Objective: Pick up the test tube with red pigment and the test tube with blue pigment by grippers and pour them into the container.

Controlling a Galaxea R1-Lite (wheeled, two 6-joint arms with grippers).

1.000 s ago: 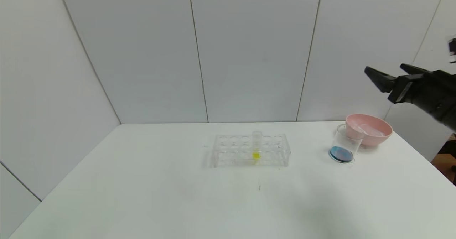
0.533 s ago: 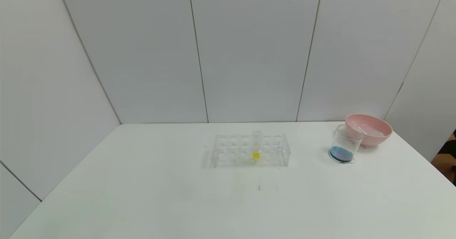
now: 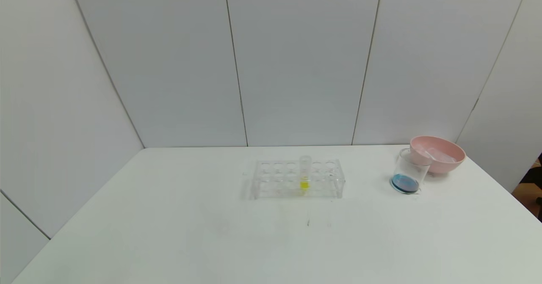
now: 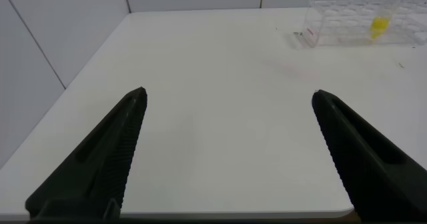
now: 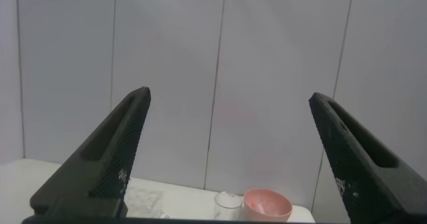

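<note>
The container, a clear beaker with a dark blue layer of liquid at its bottom, stands at the table's right, touching a pink bowl; the right wrist view also shows the container. The test tube with red pigment and the test tube with blue pigment are out of view. Neither arm appears in the head view. My left gripper is open and empty, low over the bare table near its front left. My right gripper is open and empty, raised and facing the back wall, well above the beaker.
A clear tube rack stands mid-table with one yellow-liquid tube upright in it; the left wrist view shows the rack and the yellow tube too. The pink bowl, with something clear inside, sits behind the beaker near the right edge.
One second ago my right gripper showed open at the head view's right edge, above the bowl; it has since withdrawn out of that view. Objects on the table have not moved.
</note>
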